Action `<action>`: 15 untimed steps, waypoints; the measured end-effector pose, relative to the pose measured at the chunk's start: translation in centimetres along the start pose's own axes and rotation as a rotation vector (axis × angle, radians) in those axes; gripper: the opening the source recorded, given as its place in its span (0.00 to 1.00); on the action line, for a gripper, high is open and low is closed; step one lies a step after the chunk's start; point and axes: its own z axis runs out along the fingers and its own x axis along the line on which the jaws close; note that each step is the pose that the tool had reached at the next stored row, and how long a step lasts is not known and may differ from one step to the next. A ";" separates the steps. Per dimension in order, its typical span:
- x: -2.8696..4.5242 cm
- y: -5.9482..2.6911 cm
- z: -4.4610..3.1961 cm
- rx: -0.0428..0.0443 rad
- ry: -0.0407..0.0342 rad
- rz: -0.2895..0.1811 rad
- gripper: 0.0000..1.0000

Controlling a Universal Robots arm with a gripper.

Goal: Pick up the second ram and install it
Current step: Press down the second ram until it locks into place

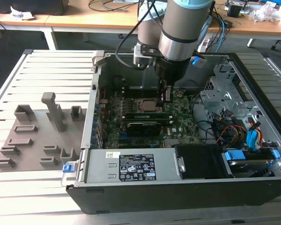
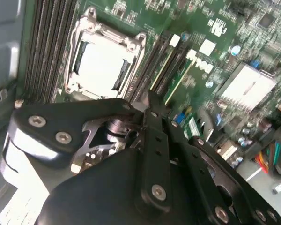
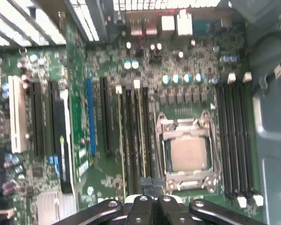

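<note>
A thin green ram stick [image 3: 143, 136] stands on edge in a slot beside the CPU socket [image 3: 187, 153]. Its pale edge shows in the second wrist view as the same ram stick [image 2: 163, 72]. My gripper [image 3: 148, 183] has its two dark fingers pressed together right over the near end of that stick, with nothing visible between them. In the second wrist view the gripper [image 2: 152, 101] points down at the slot row. Another stick [image 3: 120, 136] sits two slots away. In the exterior view the gripper [image 1: 166, 96] hangs low inside the open computer case, over the motherboard [image 1: 182, 123].
A grey holder tray [image 1: 33, 136] lies on the slatted table at the exterior view's left. The case wall [image 1: 91, 122] and power supply [image 1: 131, 164] stand close around the board. Cables and a drive cage [image 1: 234, 112] crowd the exterior view's right.
</note>
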 end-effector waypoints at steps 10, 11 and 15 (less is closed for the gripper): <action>0.08 -1.89 3.21 -0.0007 0.0008 0.000 0.11; 0.09 -1.89 3.27 -0.0007 0.0005 0.000 0.11; 0.12 -1.62 2.62 0.0033 -0.0003 0.000 0.11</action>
